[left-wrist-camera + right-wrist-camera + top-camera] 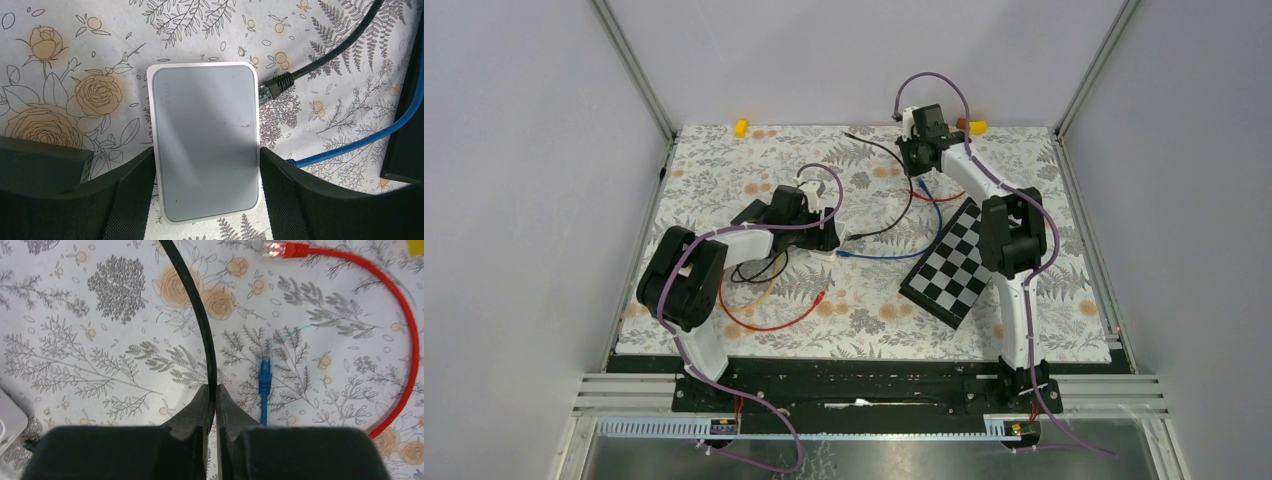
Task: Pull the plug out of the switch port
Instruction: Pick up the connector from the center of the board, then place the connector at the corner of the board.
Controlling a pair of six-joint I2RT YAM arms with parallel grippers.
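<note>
Plug [274, 84] of black moulded plastic, one in number, is seen with its clear tip at the right side edge of the switch [205, 140]; whether it is fully seated in the port cannot be told. One switch is counted: a flat rectangular box with rounded corners, a smooth grey top and a paler rim, laid on the floral printed cloth [724, 160] left of the table's middle. Faint tone-on-tone lettering is carried along the top's left edge, seemingly "TP-LINK".

The switch is clamped by the left gripper [206, 165], whose two black ribbed fingers [132, 200] are set spread against both long sides.

Three cables are shown in the right wrist view. The round, glossy black cable [197, 315] is pinched by the right gripper [215, 395], whose jaws are pressed together on it. A blue cable [263, 410] ending in a blue plug [264, 375] lies just beside those jaws. A red cable [400, 315] with a clear-tipped connector is curved well apart from them.

One black-and-white checkerboard [954, 265] is laid tilted beside the right arm. Two small yellow blocks [741, 127] [975, 126] are placed at the cloth's far edge.
</note>
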